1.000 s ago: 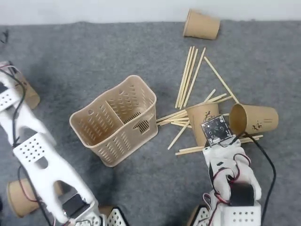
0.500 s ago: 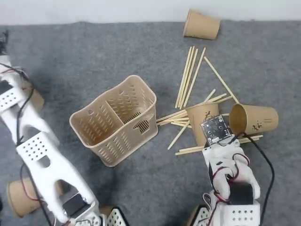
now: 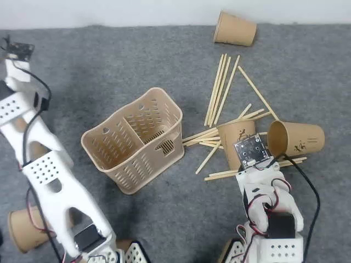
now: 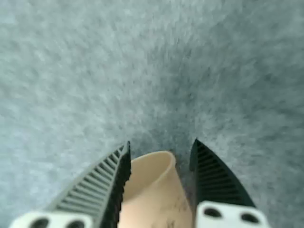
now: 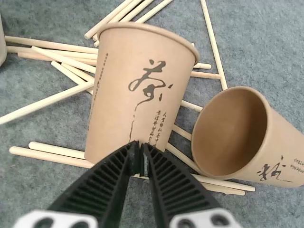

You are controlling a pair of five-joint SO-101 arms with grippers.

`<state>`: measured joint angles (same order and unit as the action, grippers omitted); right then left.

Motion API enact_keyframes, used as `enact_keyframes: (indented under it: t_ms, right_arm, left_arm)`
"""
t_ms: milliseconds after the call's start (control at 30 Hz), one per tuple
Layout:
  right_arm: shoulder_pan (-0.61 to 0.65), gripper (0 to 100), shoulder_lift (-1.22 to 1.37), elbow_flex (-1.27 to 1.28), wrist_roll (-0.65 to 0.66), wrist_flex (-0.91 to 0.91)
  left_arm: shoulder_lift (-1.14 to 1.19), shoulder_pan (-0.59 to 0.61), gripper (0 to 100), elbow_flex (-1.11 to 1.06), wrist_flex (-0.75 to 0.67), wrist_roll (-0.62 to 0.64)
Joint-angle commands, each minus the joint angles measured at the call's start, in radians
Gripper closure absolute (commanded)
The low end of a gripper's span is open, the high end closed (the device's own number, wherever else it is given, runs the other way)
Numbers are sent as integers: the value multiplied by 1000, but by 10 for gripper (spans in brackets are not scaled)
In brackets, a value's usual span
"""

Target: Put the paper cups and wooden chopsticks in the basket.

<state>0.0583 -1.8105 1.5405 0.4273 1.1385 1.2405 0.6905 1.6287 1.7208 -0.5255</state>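
One paper cup clamped in left gripper; right gripper pinched closed, tips beside cup on chopsticks.

I see a counter covered in grey, fuzzy, felt-like cloth, the same nap showing close up from the left wrist. Along its far side runs a pale white strip, smooth, meeting the grey in a straight line.

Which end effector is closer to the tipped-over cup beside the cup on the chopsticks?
Right. The right end effector sits at the cup on the chopsticks, directly beside the tipped-over cup. The left end effector is far off, beyond the basket.
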Motion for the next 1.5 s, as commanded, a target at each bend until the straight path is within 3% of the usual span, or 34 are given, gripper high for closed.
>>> enact_keyframes:
  t_ms: [0, 133, 333, 633, 1067, 1200, 1467]
  right_arm:
    - [-7, 991, -5, -8, -5, -15]
    - [-7, 991, -5, -8, -3, -15]
    - [-8, 991, -5, -8, -3, -13]
    - [-8, 991, -5, 8, -3, -18]
    - [-8, 991, -5, 8, -3, -22]
    - [-7, 991, -5, 9, -3, -22]
    - [-7, 991, -5, 9, -3, -22]
  left_arm:
    - [-178, 12, 807, 51, 37, -3]
    - [-215, 37, 807, -19, 37, -28]
    - [-207, 44, 807, -77, 29, -230]
    - [-199, 89, 806, -140, 3, -620]
    - [-210, 178, 806, -404, 37, -1122]
    - [-210, 219, 807, -355, 34, -1134]
    - [-210, 230, 807, -85, 34, -942]
